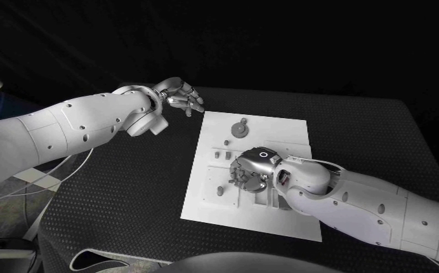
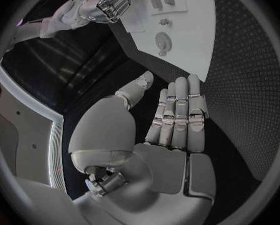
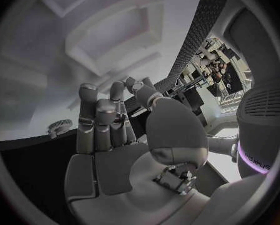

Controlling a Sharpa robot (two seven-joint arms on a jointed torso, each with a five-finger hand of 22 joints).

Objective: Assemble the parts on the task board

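The white task board point(image 1: 275, 134) lies in the middle of the black table. A round grey geared part point(image 1: 240, 128) sits near its far end, and small grey parts point(image 1: 221, 155) lie along its left side. My right hand point(image 1: 248, 171) is down over the board's middle, fingers bent toward the raised slots point(image 3: 108, 32). Its thumb lies close to the fingertips point(image 3: 134, 85), and I cannot make out a part between them. A geared part point(image 3: 58, 129) shows beside that hand. My left hand point(image 1: 180, 98) hovers off the board's far left corner, fingers point(image 2: 177, 112) straight, holding nothing.
Black table surface point(image 1: 119, 197) surrounds the board on all sides. White cables point(image 1: 37, 181) hang past the table's left edge. The left wrist view also shows the round part point(image 2: 162, 41) on the board and my right hand point(image 2: 105, 5) beyond it.
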